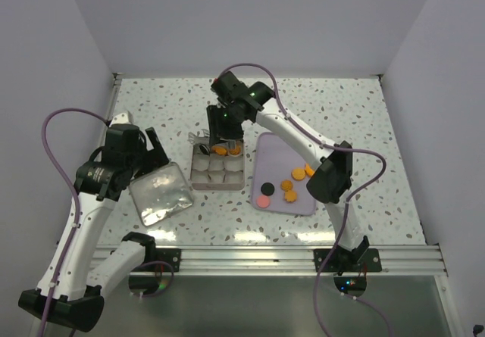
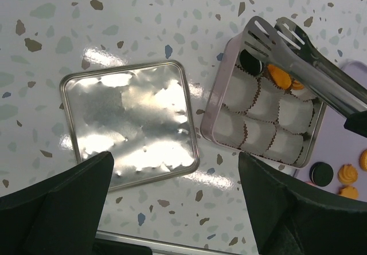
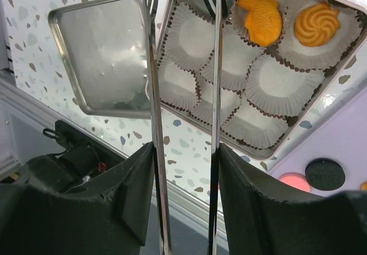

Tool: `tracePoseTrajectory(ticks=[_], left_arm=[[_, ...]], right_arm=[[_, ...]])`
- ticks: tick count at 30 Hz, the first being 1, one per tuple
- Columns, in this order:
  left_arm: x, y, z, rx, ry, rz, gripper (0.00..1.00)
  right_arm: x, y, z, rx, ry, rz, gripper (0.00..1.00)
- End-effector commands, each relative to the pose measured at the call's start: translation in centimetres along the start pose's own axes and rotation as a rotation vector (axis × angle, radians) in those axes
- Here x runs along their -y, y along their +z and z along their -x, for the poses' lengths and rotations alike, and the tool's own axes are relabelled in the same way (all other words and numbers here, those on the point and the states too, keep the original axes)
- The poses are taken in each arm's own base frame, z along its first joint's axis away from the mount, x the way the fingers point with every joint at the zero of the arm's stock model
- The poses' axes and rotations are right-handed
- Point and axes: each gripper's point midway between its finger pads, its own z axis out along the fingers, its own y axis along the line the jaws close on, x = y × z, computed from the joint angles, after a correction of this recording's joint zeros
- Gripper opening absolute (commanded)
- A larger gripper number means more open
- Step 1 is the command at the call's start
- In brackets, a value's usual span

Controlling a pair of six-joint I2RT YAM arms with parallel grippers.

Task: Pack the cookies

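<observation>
A pink tin (image 1: pixel 217 182) holds white paper cups. Two orange cookies (image 1: pixel 227 150) lie in its far cups, a fish shape (image 3: pixel 261 20) and a swirl (image 3: pixel 316 23). My right gripper (image 1: pixel 225 117) is shut on metal tongs (image 3: pixel 155 94), whose tips sit at a black cookie (image 2: pixel 250 63) in the far-left cup; I cannot tell whether they pinch it. More cookies lie on the purple tray (image 1: pixel 282 151): black (image 1: pixel 266 188), pink (image 1: pixel 263 201) and several orange ones (image 1: pixel 288 191). My left gripper (image 1: pixel 155 151) is open and empty above the table near the lid's far edge.
The tin's silver lid (image 1: pixel 159 193) lies flat left of the tin, also in the left wrist view (image 2: pixel 129 126). A metal rail (image 1: pixel 303 257) runs along the near table edge. White walls enclose the table on three sides.
</observation>
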Motion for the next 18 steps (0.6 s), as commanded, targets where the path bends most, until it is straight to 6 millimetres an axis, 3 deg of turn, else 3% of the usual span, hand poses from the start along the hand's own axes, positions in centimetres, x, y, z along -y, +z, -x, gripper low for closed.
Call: tracePoseTrajectory(ticks=[1,6,10,13,15,16,17,18], left_arm=[[0.1,-0.9,1.2,0.047,0.015,-0.006,0.96],[0.2,-1.1,1.5,0.047,0.015,-0.009,0.96],[0.0,-1.5,1.9,0.058,0.016,0.000,0.96],[-0.3,-1.6,1.9,0.062,0.019,0.021,0.99],[-0.6,-1.5,2.1,0.064,0.021,0.040,1.00],[-0.7,-1.5,2.0,0.061,0.024,0.047,1.00],[-0.9,-1.6,2.3,0.068,0.024,0.058,1.00],[-1.0,-1.5,2.3,0.069,0.026,0.065,1.00]], right_arm=[[-0.8,-1.7,1.2,0.052,-0.001,0.014,0.49],[-1.4,-3.7,1.5,0.082,-0.004,0.033,0.49],[-1.8,-6.3,1.7,0.120,-0.015,0.044,0.49],[-0.7,-7.8,1.2,0.129,-0.024,0.004,0.49],[-0.1,-10.0,0.5,0.153,-0.037,-0.006,0.49],[1.1,-9.6,-0.4,0.135,-0.034,-0.045,0.49],[1.2,-11.7,-0.8,0.170,-0.039,-0.036,0.49],[1.7,-12.2,-1.4,0.171,-0.037,-0.044,0.49]])
